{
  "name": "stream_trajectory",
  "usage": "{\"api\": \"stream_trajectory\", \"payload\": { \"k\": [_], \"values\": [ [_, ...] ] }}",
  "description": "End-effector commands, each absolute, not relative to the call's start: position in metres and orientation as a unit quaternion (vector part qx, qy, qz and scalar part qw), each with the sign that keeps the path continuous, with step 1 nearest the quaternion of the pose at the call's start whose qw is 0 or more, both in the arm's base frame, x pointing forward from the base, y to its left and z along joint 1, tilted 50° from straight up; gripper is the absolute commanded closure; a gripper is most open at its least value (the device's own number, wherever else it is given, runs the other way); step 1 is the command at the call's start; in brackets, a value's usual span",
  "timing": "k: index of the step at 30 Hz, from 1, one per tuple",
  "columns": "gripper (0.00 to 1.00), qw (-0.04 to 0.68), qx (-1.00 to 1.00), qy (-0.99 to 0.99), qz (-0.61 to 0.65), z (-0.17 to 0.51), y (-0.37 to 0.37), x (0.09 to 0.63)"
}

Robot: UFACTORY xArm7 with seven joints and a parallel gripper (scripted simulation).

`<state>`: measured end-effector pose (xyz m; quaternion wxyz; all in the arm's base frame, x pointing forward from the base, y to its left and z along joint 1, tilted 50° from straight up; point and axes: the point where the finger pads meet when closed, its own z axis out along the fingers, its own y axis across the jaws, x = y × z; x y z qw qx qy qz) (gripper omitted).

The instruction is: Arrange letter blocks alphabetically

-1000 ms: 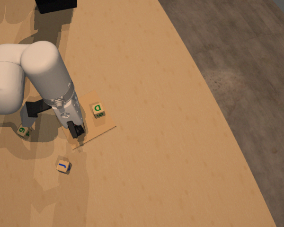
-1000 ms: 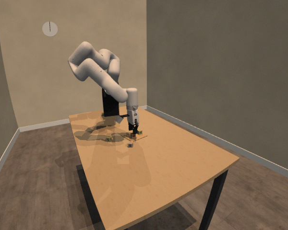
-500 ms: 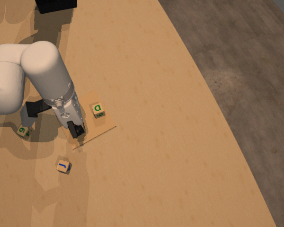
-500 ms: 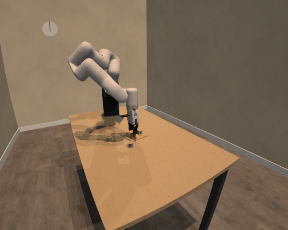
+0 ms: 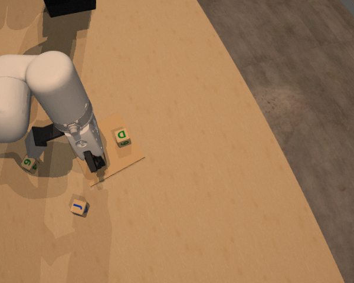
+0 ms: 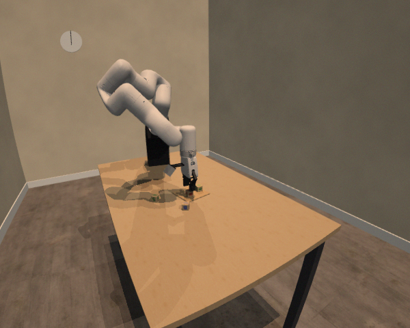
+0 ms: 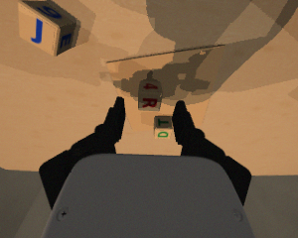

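The tan mat (image 5: pixel 111 149) lies on the table. A block with a green D (image 5: pixel 122 137) on top sits on the mat's far part. My gripper (image 5: pixel 95 163) hovers over the mat's near left part with its fingers apart and nothing between them. In the wrist view the gripper (image 7: pixel 149 121) is above a block with a red R (image 7: pixel 149 96), which sits on the mat below the gap between the fingers. The D block (image 7: pixel 162 127) shows just beyond it. A block with a blue J (image 5: pixel 79 207) lies off the mat on the table. A block with a green 6 (image 5: pixel 29 164) on top lies off the mat to the left.
The arm's black base (image 5: pixel 68 6) stands at the table's back edge. The arm's links (image 5: pixel 33 94) overhang the table left of the mat and hide part of it. The curved table edge (image 5: pixel 262 115) runs along the right.
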<state>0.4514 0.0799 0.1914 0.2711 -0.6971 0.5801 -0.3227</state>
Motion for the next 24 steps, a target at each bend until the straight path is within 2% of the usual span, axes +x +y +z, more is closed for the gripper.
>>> {"api": "stream_trajectory", "payload": {
  "k": [1,24],
  "values": [
    [0.31,0.272,-0.697,0.580,-0.323,0.192,0.080,0.451],
    [0.31,0.272,-0.697,0.580,-0.323,0.177,0.081,0.469]
  ]
}}
